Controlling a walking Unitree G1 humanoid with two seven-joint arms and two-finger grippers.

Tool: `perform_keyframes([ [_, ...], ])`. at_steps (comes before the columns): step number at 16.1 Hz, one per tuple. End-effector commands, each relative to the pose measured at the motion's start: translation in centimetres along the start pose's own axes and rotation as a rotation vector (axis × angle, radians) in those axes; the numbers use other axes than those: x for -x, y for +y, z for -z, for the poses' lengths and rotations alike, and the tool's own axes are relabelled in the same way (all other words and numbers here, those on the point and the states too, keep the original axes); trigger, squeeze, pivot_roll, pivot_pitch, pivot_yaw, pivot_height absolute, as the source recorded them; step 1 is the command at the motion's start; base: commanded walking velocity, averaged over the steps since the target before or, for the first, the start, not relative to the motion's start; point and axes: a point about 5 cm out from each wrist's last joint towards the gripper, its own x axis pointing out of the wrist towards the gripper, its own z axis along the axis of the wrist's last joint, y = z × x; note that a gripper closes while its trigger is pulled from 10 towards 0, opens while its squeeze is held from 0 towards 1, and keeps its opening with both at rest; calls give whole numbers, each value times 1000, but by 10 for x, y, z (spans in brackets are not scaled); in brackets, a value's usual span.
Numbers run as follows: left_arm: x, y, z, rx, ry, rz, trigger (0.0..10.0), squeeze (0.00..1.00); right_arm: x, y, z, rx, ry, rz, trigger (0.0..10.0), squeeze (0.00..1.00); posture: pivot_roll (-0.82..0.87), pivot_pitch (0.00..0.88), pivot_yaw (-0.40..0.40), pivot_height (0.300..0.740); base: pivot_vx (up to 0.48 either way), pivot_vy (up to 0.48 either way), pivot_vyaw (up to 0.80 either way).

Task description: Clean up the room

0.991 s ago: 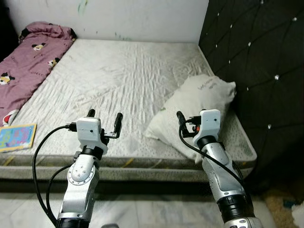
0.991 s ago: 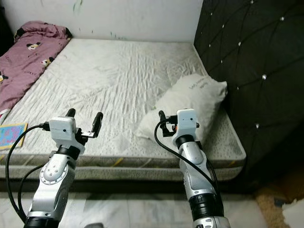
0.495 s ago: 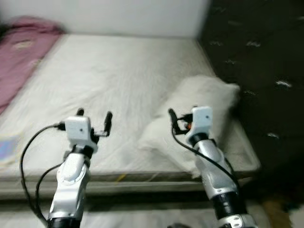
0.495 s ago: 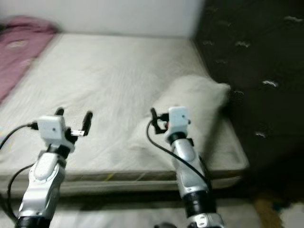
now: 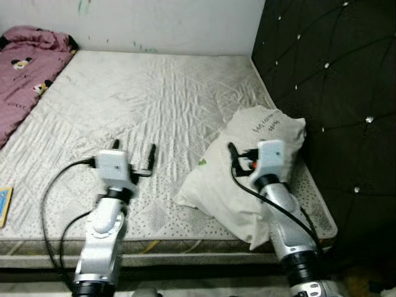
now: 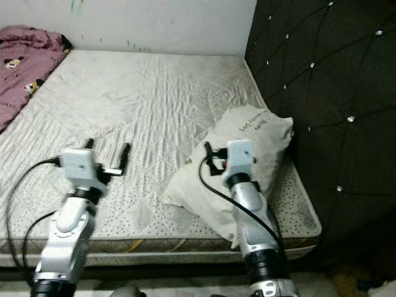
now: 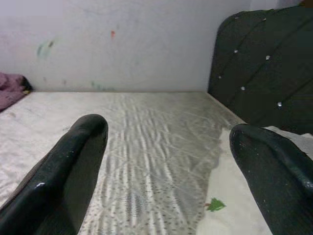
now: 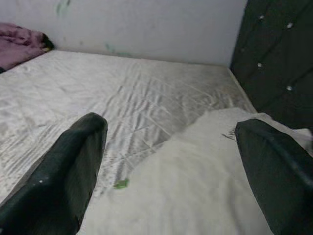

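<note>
The bare quilted mattress point(image 5: 154, 93) takes up most of the scene, running from the robot to the white wall, with the black tufted headboard point(image 5: 328, 74) along the robot's right side. A pink cartoon-print blanket point(image 5: 28, 68) is bunched at the far left corner.

The white pillow point(image 5: 247, 167) lies askew at the near right of the mattress, close to the headboard. Its long axis runs diagonally, from its near-left corner toward the far right (a small green mark point(image 8: 121, 183) sits near that low corner).

The right gripper point(image 8: 171, 161) is the nearer one, hovering above and short of the pillow with its fingers spread wide apart and nothing between them, forearm raised and angled forward. The left gripper point(image 5: 133, 158) hangs over bare mattress just left of the pillow's near corner, fingers likewise apart and empty.

Straightening the pillow looks like the next step, and the right arm needs to reach forward, tilt down and drop.
</note>
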Motion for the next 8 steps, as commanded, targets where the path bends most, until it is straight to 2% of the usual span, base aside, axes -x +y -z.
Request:
perform_keyframes([
  [1,1,4,1,-15,14,-16,10000,0,0,-1,-1,-1,-5,-2,10000,0,38,0,-38,740,0,0,0],
  [3,1,3,2,-23,20,-16,10000,0,-1,1,-1,23,-2,-13,10000,0,38,0,-38,740,0,0,0],
  [4,1,3,2,-24,20,-15,10000,0,0,1,-2,24,-7,-19,10000,0,38,0,-38,740,0,0,425],
  [7,1,3,2,-28,22,-15,10000,0,0,2,0,25,-3,-18,10000,0,41,0,-37,740,0,-304,800],
  [8,1,3,2,-27,23,-14,10000,0,0,2,0,26,-2,-20,10000,0,41,0,-37,740,0,-337,0],
])
